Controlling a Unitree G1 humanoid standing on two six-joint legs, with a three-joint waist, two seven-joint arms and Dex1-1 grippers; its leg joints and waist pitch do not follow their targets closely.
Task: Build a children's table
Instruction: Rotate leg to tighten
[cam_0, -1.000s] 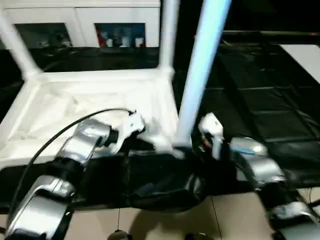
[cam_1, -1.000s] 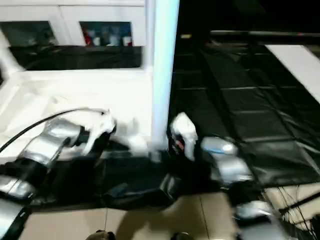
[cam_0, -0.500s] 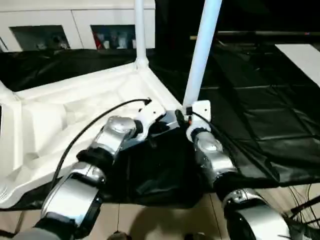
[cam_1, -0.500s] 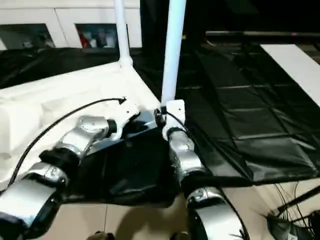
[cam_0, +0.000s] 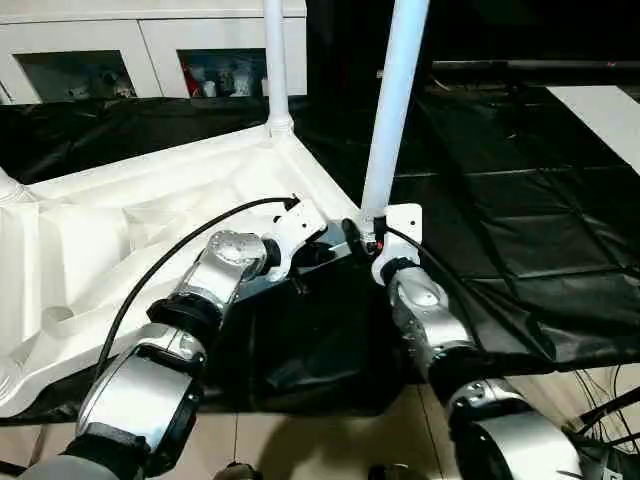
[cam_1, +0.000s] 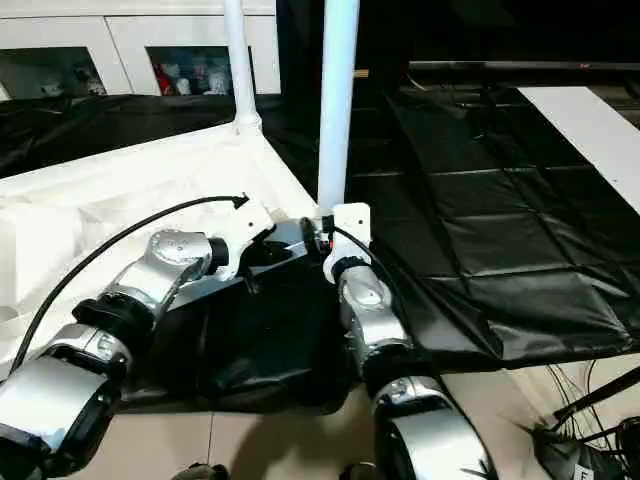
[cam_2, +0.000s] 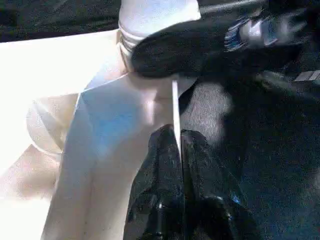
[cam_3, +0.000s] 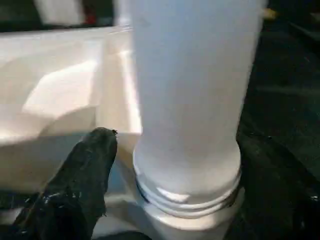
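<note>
Left gripper (cam_2: 177, 145) clenched on the table (cam_0: 150, 215) rim, right gripper (cam_3: 165, 165) released astride a seated leg (cam_0: 392, 110); next, seating check.

A white cabinet (cam_0: 150, 45) with glass doors is standing at eleven o'clock; black sheeting (cam_0: 520, 200) is covering the work table toward three o'clock.

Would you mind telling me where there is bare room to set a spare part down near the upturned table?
The black sheet, right of the near leg, lies bare out to the white panel. It is crowded at the table top corner, where the left gripper and right gripper meet around that leg's socket.
</note>
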